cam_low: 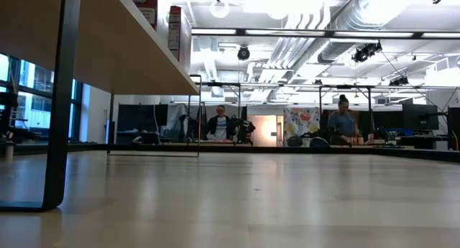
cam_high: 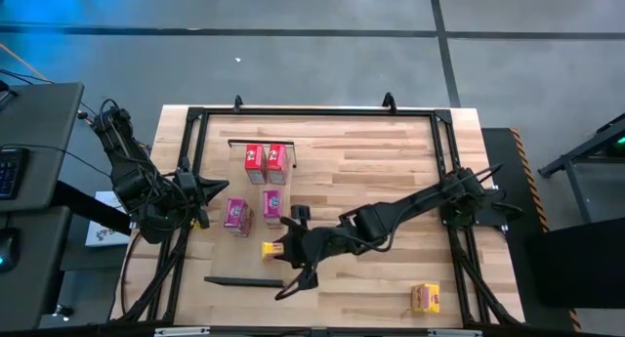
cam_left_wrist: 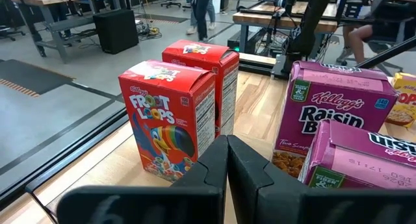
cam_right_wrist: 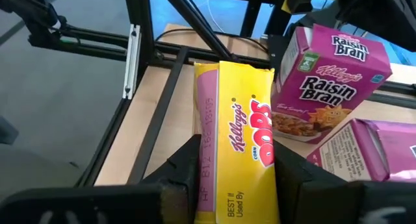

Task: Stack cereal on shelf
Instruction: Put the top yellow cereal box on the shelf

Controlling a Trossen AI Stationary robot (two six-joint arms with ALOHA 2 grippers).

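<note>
— Listing by size: long pale wood shelf [cam_high: 256, 181] with thin black end rails; on it two red cardboard Froot Loops boxes [cam_high: 266, 157] upright, two magenta Raisin Bran boxes [cam_high: 237, 215] just beside.

— And the arms?

— Right gripper [cam_right_wrist: 235, 167]: fingers clamped on the flat-lying yellow Corn Pops box [cam_right_wrist: 237, 146], near the shelf's edge. Left gripper [cam_left_wrist: 227, 160]: fingers pressed together, empty, hanging by the red pair.

— Remaining stock?

— One yellow box [cam_high: 424, 298], well apart on the striped tabletop [cam_high: 391, 171].

— Handling advice?

— Probably tip it upright, set it squarely beside the magenta boxes without nudging them.
</note>
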